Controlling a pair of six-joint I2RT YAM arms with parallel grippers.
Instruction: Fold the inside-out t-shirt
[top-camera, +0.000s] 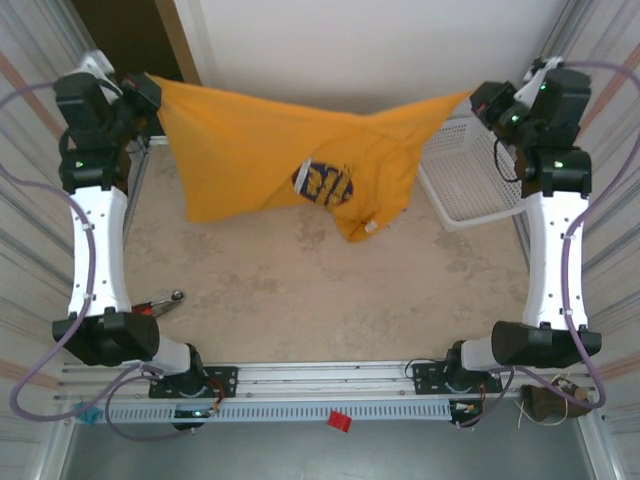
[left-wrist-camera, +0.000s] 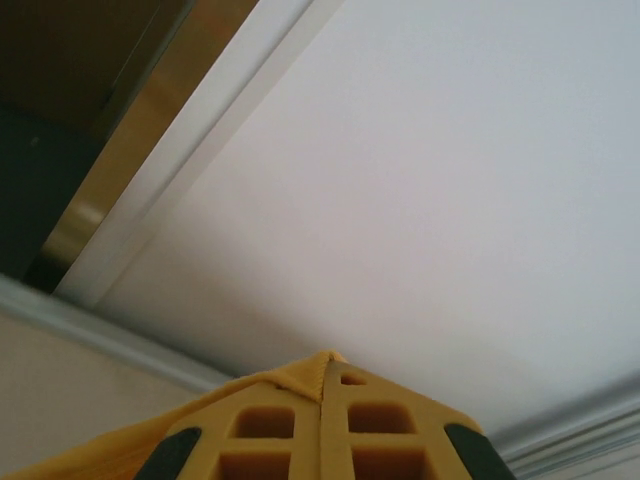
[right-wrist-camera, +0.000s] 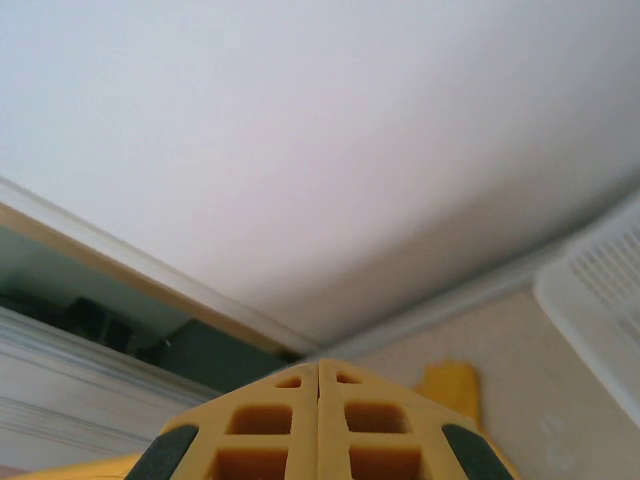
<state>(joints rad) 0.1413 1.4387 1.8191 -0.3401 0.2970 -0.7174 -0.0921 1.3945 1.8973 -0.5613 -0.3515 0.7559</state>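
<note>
The inside-out t-shirt (top-camera: 250, 150), mustard yellow, hangs stretched in the air between my two raised grippers at the far side of the table. A dark printed patch (top-camera: 322, 183) shows on its bunched middle, and a small white label (top-camera: 370, 226) hangs at its lowest fold. My left gripper (top-camera: 150, 92) is shut on the shirt's left corner; a ridge of the cloth (left-wrist-camera: 300, 378) is pinched between the closed fingers (left-wrist-camera: 380, 420). At the right, my right gripper (top-camera: 478, 98) is shut on the other corner, jaws pressed together, with yellow cloth (right-wrist-camera: 450, 385) showing just past them.
A white slatted basket (top-camera: 470, 180) stands at the table's far right, under the right gripper, its rim (right-wrist-camera: 600, 290) near the hanging cloth. A small metal tool (top-camera: 165, 300) lies by the left arm. The back wall is close behind both grippers.
</note>
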